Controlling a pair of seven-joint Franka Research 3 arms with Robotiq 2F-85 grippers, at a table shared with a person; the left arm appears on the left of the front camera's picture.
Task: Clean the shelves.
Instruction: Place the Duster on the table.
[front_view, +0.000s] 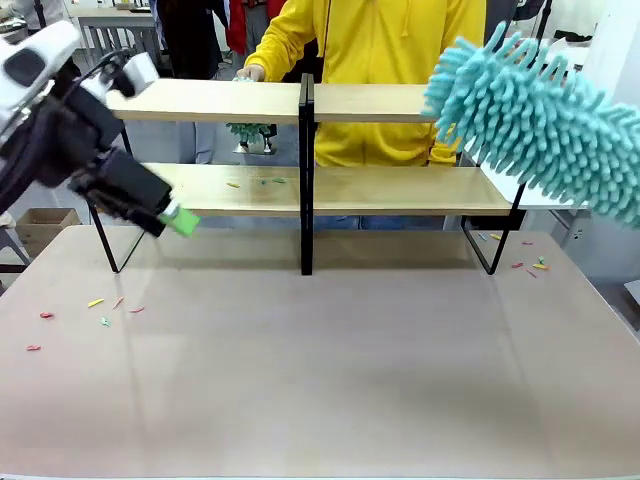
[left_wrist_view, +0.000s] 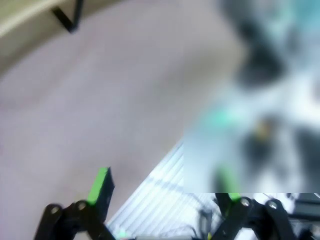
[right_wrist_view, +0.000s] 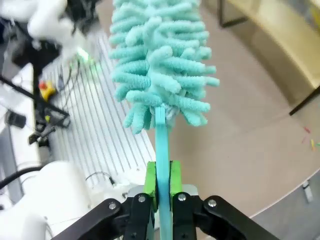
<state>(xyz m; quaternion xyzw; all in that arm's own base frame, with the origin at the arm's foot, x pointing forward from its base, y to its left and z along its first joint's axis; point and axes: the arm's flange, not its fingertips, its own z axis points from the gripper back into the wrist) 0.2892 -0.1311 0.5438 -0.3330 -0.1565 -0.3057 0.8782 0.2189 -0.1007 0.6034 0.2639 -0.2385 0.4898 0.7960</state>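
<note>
Gripping teal duster (right_wrist_view: 162, 65) w/ right gripper (right_wrist_view: 161, 184), near shelves (front_view: 300, 190).

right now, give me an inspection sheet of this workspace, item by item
surface: pale table, bare in the middle.
job's things: shelves, two light-wood boards in a black frame, standing across the far side; small bits lie on the lower board's left half. teal duster is raised near the upper board's right end.
clutter: coloured scraps on the table at front left, a few more by the right shelf leg.
grippers: right claw shut on the duster handle; left claw open, holding nothing, low by the lower board's left end.
cables: black ones along the left arm.
surroundings: person in yellow top behind the shelves, hand on the upper board.
</note>
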